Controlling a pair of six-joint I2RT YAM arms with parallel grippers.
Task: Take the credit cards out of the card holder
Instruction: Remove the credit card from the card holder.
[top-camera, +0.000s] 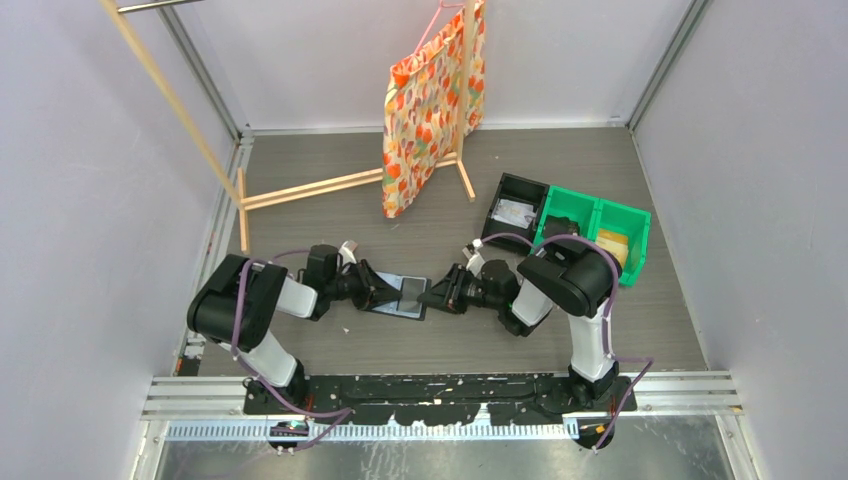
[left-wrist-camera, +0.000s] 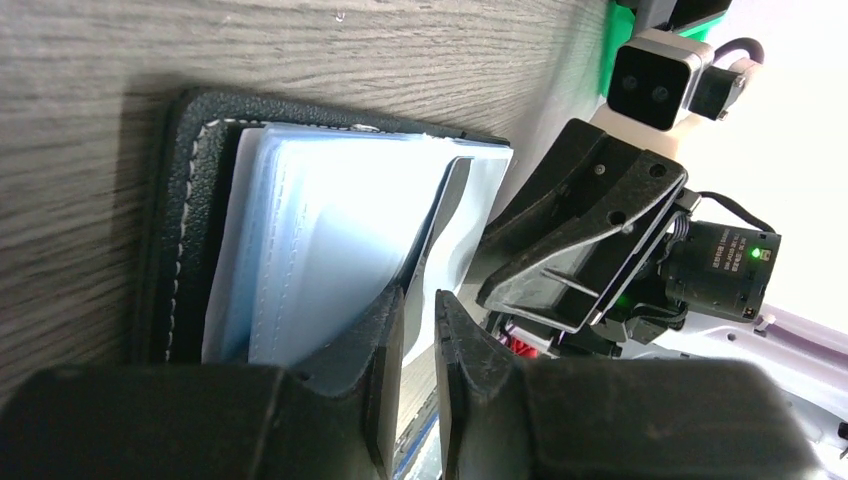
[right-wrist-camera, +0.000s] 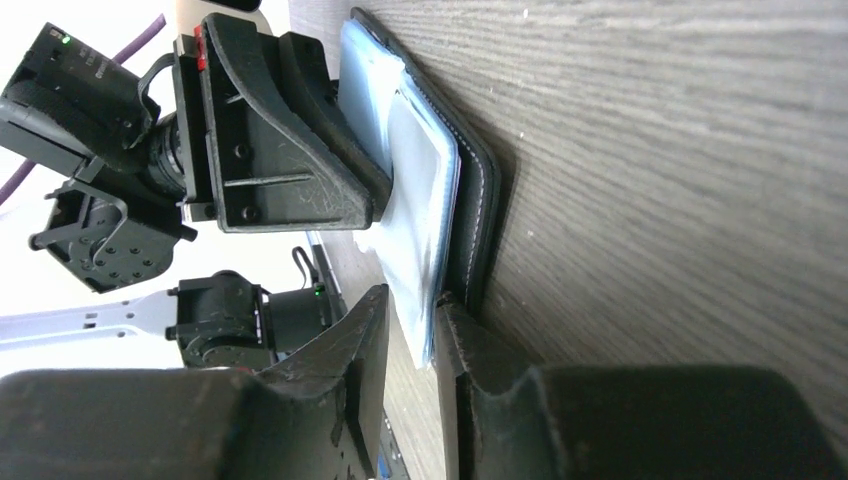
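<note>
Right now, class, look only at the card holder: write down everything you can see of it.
The card holder is a small bifold lying open and flat on the wood-grain table. Its outer cover looks like black grained leather with pale stitching; inside are blue-grey, glossy, translucent pocket leaves, slightly fanned. The left gripper straddles a leaf at one end, the right gripper the leaf edges at the other; whether either pinches is unclear.
</note>
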